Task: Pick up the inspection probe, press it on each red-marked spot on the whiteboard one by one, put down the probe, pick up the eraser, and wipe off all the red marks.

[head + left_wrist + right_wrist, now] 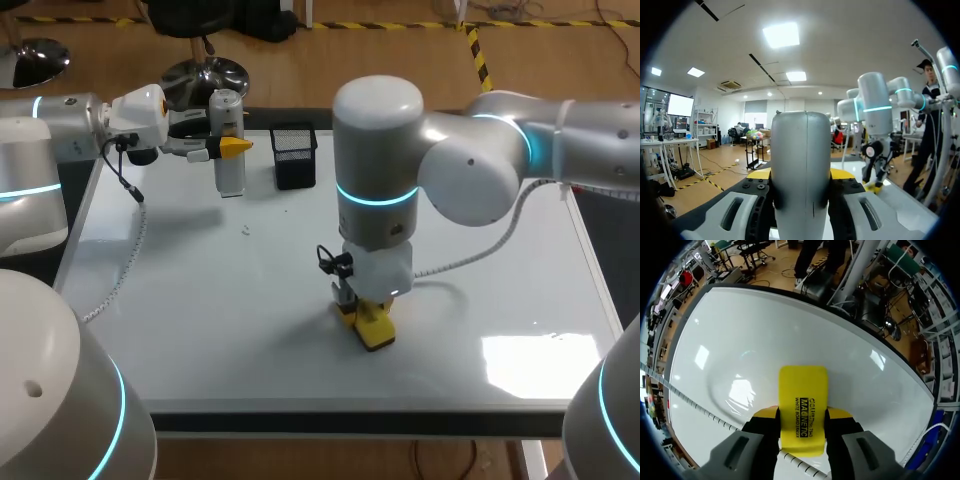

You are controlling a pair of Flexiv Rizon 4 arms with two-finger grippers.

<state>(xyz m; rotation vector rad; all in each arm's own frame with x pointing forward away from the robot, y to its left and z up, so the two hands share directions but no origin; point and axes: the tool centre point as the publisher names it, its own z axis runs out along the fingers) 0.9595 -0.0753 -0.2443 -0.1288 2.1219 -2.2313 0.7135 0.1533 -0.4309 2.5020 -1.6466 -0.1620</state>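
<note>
We've got the right end effector clamped on the eraser, down on the whiteboard near the front edge of the table — left end effector grips the probe upright at the far-left corner. Risk: tall probe topples on release.

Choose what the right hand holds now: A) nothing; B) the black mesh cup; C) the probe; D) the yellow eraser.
D: the eraser is clamped between both fingers of the right hand, down on the whiteboard; the probe is in the left hand.
</note>
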